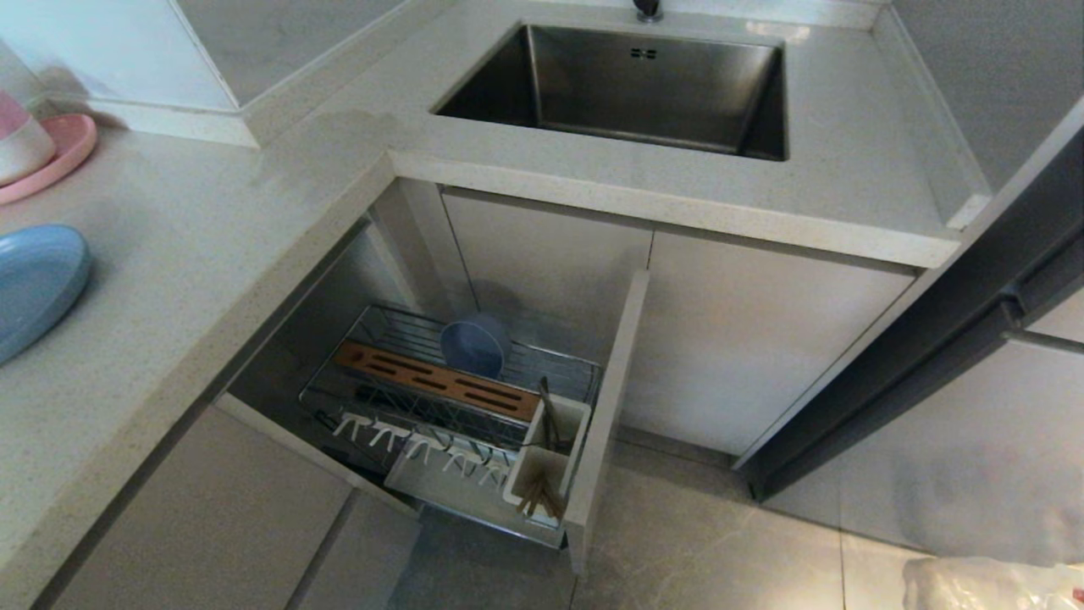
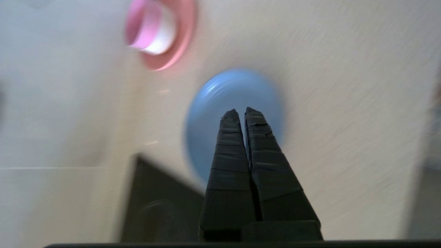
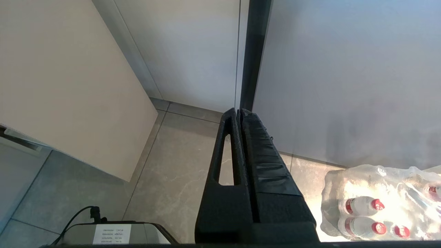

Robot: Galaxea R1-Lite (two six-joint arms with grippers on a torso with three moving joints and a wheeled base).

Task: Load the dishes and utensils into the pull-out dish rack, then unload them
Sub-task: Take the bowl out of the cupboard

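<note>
surface (image 1: 195,280): big pale stone top wrapping the corner. The blue plate (image 1: 34,284) lies on it at the robot's far left, well back from the front edge, so a sloppy nudge shouldn't skate it off onto the floor.

sink (image 1: 627,85): steel and sitting behind the open drawer. Not part of the job, though a wide swing with the plate could clip its rim.

pull-out dish rack (image 1: 440,398): pulled out below the surface, chrome wire with a brown slotted bar and white prongs. Its front panel stands proud, so a plate carried down could knock it on the way in.

plate, again: not the only dish out of the rack. It's shallow and flat on the stone, so there's hardly any lip to catch.

pink plate (image 1: 63,148): carries the pink-and-white bowl (image 1: 21,140) just beyond the blue plate. Wrong targets, and close enough to get bumped.

blue bowl (image 1: 476,346): already in the rack, tipped on edge behind the wooden bar. A plate dropped in hard could roll it.

left tool (image 2: 240,112): hovers over the blue plate with fingers pressed together and nothing in them. Shut like that it'll just poke the plate, so it probably needs to spread first.

right tool (image 3: 239,111): parked low over the floor, fingers together, empty.

chopsticks (image 1: 540,496): in the white cup at the rack's front corner, safe unless the rack gets jolted.
</note>
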